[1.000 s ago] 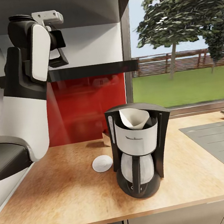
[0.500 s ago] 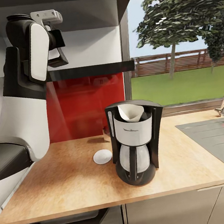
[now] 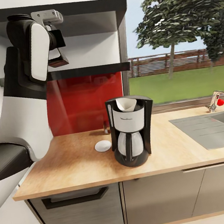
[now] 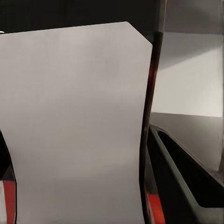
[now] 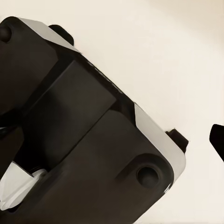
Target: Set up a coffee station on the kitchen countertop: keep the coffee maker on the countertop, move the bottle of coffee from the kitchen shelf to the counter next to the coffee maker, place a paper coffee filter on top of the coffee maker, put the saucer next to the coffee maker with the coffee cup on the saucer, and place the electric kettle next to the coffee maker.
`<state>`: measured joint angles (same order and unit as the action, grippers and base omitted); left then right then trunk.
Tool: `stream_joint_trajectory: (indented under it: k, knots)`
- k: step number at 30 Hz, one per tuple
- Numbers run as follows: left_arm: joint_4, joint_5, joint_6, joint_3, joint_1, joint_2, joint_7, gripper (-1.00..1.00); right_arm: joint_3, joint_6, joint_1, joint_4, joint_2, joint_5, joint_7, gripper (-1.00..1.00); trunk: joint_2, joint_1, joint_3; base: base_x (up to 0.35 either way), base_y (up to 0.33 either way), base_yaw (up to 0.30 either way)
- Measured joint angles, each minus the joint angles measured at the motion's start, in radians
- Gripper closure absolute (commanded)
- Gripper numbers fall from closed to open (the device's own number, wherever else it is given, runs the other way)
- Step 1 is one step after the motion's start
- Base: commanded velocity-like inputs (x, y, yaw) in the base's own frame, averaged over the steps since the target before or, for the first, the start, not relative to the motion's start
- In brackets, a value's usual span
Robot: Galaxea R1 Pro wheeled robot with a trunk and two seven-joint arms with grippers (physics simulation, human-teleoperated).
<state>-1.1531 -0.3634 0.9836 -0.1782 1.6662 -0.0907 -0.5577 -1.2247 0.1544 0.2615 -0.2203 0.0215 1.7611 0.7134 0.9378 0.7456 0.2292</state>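
Wooden countertop (image 3: pixel 80 165); on it a coffee maker (image 3: pixel 131 130), white saucer (image 3: pixel 103 146) just beside

A broad white panel (image 4: pixel 74 126) stands close before the camera. Beside it run a dark shelf edge (image 4: pixel 186 172), a pale wall (image 4: pixel 186 79) and red strips (image 4: pixel 156 212).

Bright, even daylight from the window (image 3: pixel 177 46) at right, soft short shadow under the coffee maker (image 3: pixel 131 130) on the countertop (image 3: pixel 73 166), dim underside of the shelf (image 3: pixel 85 71), faint sheen on red backsplash (image 3: pixel 86 101), wrist views soft and blurred.
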Motion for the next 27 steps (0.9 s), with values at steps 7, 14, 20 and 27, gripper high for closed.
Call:
stream_joint_trajectory:
  k: [7,14,20,27]
  knots:
    - [0.0,-0.001,0.0,0.0,0.0,0.0,0.0,1.0,0.0,0.0,0.0,0.0,-0.001,-0.001,0.0,-1.0,0.0,0.0,0.0,-0.333,0.0,0.0]
    - [0.0,0.001,0.0,0.0,0.0,0.0,0.0,1.0,-0.001,-0.002,0.0,0.0,0.0,-0.006,-0.001,-1.0,0.0,-0.001,0.0,-0.148,0.0,0.0]
    - [0.0,0.001,0.0,0.0,0.0,0.0,0.0,1.0,-0.002,-0.002,0.0,-0.001,0.0,-0.009,-0.001,-1.0,0.0,0.0,0.0,-0.205,0.0,0.0]
    - [0.001,0.001,0.0,0.0,0.0,0.0,0.0,1.0,-0.002,-0.002,0.0,-0.002,0.0,-0.009,-0.002,-1.0,0.0,0.0,0.0,-0.121,0.0,0.0]
